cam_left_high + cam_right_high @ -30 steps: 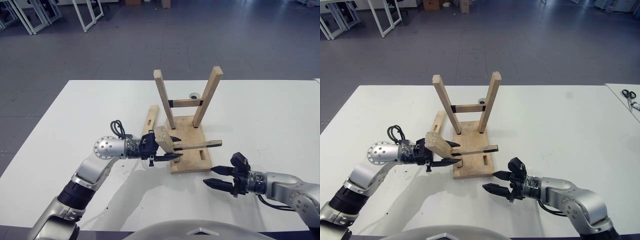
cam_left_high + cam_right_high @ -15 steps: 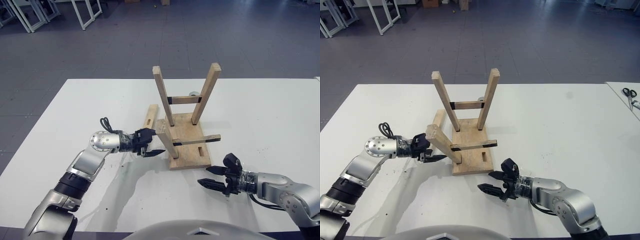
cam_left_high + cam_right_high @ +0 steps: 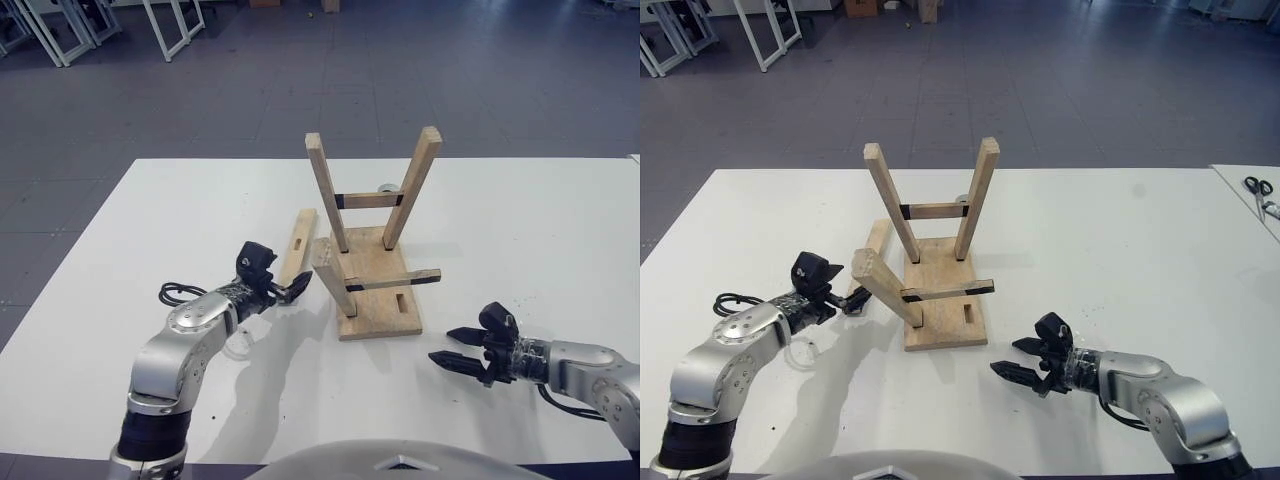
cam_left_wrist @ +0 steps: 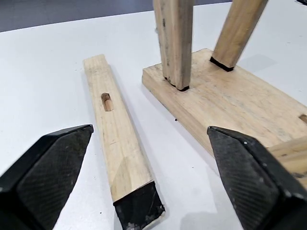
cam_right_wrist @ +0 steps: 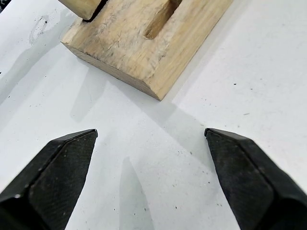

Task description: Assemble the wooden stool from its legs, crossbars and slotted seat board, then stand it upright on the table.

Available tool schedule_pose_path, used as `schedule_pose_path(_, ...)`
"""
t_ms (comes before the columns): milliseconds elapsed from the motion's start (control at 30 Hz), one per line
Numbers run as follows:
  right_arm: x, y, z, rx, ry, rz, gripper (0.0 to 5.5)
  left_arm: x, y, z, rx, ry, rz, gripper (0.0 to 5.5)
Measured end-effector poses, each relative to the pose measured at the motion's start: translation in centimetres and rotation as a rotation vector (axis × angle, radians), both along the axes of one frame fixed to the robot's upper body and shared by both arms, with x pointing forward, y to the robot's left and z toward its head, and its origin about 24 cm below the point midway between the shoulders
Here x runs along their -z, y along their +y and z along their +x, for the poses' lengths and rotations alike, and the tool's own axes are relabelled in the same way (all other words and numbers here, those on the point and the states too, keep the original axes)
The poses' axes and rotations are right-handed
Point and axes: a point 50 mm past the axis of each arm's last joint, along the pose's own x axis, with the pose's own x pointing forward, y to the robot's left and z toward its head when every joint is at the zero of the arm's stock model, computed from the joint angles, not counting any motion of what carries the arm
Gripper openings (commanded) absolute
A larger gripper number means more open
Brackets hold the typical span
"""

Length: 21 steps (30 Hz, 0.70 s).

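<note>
Stiff and light by its look, the loose leg at nine o'clock of the seat board suits a mid-length pinch from the wide-open, empty left gripper.

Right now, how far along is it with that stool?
Most of the way. Done: two legs and a crossbar stand in the seat board, and a third leg with a second crossbar leans in a near slot. In hand: nothing; the left gripper is open beside the loose fourth leg, the right gripper open and empty. Left: fit that leg, then turn the stool upright.
</note>
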Motion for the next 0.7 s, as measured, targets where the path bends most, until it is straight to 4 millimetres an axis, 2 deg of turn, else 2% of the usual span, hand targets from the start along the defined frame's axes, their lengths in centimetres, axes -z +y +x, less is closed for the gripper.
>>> schedule_pose_path(100, 0.1, 0.4, -0.1, -0.004, -0.001, 0.014, 4.14, 0.9, 0.7, 1.2, -0.106, -0.031, 0.104, 4.41)
schedule_pose_path(300, 0.1, 0.9, 0.0, -0.011, -0.002, 0.025, 4.14, 2.6, -1.3, 1.5, -0.131, 0.003, 0.011, 4.41)
schedule_pose_path(467, 0.0, 1.1, 0.1, -0.009, -0.012, 0.031, 4.14, 4.5, -0.7, 1.7, -0.209, 0.032, 0.067, 4.41)
schedule_pose_path(567, -0.2, 1.3, 0.6, 0.005, -0.034, 0.032, 4.14, 5.5, -1.6, 1.7, -0.217, 0.062, 0.046, 3.92)
schedule_pose_path(700, -0.5, 0.0, 3.3, 0.184, -0.135, -0.046, 4.14, 5.8, -2.0, 1.4, -0.23, 0.069, -0.001, 3.3)
